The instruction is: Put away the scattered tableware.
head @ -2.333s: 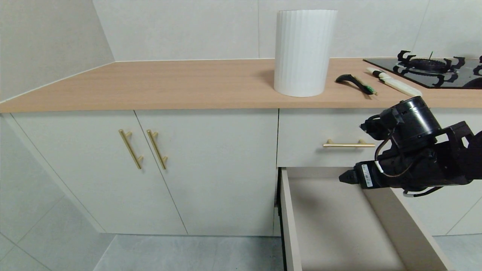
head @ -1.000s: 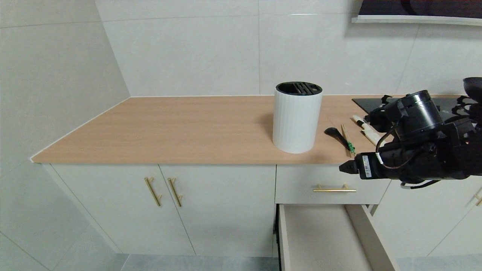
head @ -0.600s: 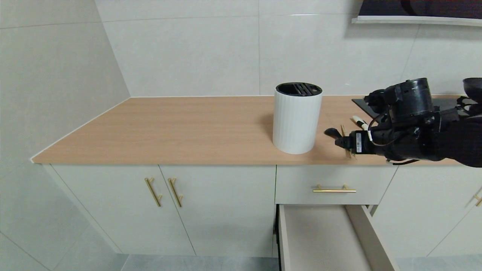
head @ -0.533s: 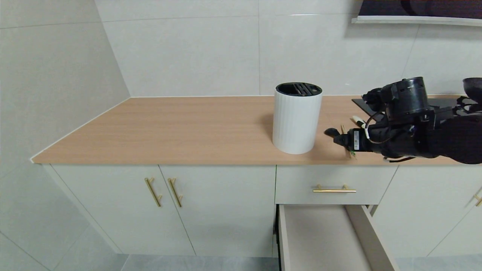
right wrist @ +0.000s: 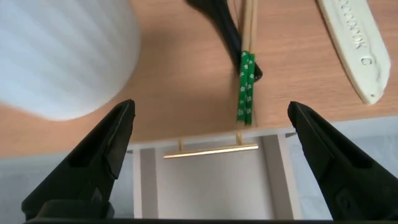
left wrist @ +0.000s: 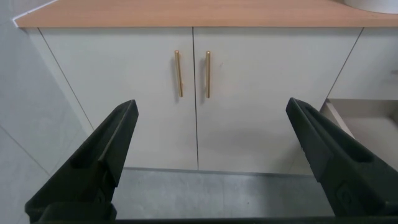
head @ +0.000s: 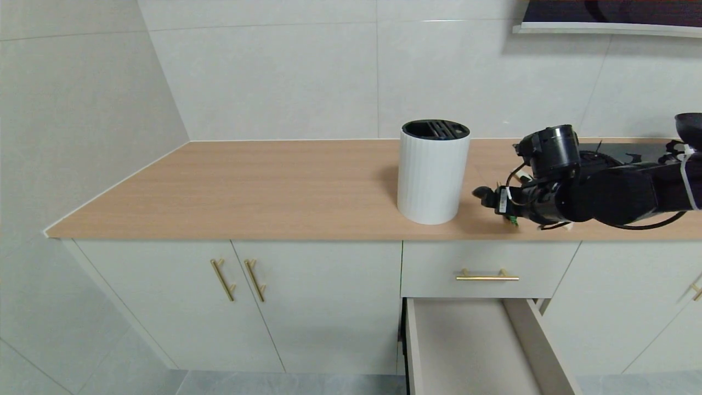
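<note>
My right gripper [right wrist: 210, 107] hangs over the front edge of the countertop [head: 263, 186] with its fingers spread wide. The chopsticks [right wrist: 247, 93] lie on the wood between them, green-banded ends toward that edge. A black spoon [right wrist: 219, 22] lies against the chopsticks, and the white ribbed holder [head: 432, 173] stands near them on the left. A white knife [right wrist: 353, 43] on their other side carries raised lettering. The gripper's small white label is too small to read. My left gripper [left wrist: 211, 106], fingers also spread, faces the cabinet doors [left wrist: 249, 106]. Below the countertop, the drawer [head: 466, 351] stands open.
</note>
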Robot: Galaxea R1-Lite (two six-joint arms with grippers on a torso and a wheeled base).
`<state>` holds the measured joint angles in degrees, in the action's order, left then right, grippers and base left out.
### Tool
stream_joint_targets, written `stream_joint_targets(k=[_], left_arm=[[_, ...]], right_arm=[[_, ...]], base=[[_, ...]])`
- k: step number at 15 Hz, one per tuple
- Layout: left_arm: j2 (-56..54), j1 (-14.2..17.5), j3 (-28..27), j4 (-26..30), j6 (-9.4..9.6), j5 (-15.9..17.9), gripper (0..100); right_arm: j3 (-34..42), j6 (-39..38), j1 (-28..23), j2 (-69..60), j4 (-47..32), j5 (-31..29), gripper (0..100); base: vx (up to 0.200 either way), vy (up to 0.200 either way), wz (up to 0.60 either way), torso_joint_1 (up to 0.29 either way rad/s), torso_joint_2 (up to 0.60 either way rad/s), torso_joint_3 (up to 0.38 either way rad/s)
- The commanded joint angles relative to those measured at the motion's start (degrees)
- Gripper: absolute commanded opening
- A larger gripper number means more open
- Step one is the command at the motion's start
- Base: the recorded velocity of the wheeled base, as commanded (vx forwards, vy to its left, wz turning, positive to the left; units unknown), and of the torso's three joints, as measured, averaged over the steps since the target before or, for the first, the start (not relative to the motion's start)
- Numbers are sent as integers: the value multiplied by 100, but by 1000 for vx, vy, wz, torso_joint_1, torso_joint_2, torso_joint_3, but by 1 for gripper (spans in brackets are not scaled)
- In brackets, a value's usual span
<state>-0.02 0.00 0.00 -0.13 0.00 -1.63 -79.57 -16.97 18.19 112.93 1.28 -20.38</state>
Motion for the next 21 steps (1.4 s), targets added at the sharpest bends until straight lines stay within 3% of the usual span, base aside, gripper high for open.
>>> stream_joint_targets(k=[1,15,16,21], left_arm=[[2,0,0,-4,0,-4,100],[2,0,0,-4,0,-4,100],[2,0,0,-4,0,-4,100],[2,0,0,-4,0,-4,100]], right_arm=[[-182,-17,-96,247,-181,-1,100],[-454,9,-316,730,-357,-177,100],[-463,9,-342,756,-357,-177,0],[-639,1,-404,862,-576,-177,0]], base=[[0,0,0,0,0,0],[0,0,0,0,0,0],[0,0,0,0,0,0],[0,0,0,0,0,0]])
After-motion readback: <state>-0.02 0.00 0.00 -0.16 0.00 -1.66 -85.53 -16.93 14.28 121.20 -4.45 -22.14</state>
